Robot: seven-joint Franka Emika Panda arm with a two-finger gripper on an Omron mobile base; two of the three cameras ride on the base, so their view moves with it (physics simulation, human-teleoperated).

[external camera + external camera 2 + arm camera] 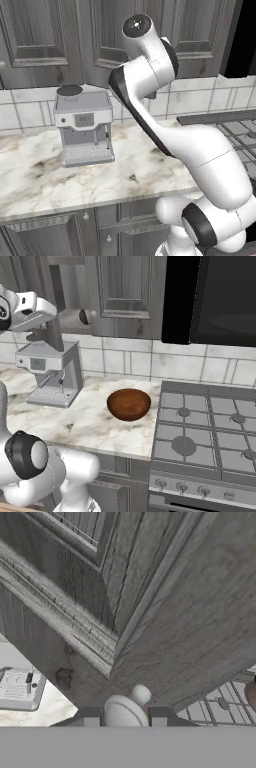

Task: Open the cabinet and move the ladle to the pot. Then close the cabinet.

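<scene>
Closing narrowly around the cabinet door's round white knob (pixel 125 712), the gripper (pixel 125 722) is starting the opening step; next, pulling the door (pixel 165 612) outward toward six o'clock.

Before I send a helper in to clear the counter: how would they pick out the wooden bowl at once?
Find the grey gas stove under the black microwave. On the marble counter just left of the stove sits the bowl, with the silver coffee machine farther left. It is the one round, glossy reddish-brown thing there; the rest is grey or silver.
</scene>
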